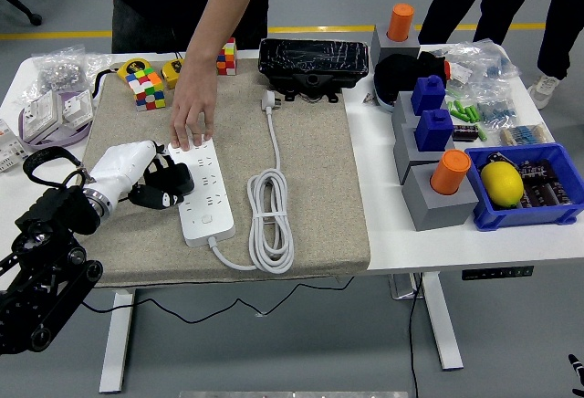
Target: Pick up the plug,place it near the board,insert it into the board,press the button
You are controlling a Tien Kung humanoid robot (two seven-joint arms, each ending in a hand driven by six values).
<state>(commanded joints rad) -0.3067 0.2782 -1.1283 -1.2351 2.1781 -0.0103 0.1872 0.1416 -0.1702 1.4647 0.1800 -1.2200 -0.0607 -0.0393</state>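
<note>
Left hand (151,179) grasping plug (170,182) beside board (204,192); person's hand (192,115) pinning board's far end.

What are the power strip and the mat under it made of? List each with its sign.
Power strip: looks like smooth white hard plastic, with a faint sheen and crisp moulded edges.
Mat: seems to be coarse woven fabric or felt, beige-grey, matte, with a speckled texture and soft edges.

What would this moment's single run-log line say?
stage: plug at board, insertion not confirmed | left hand: gripping black plug at power strip left edge | person's hand: steadying strip's far end | right hand: not in view
</note>
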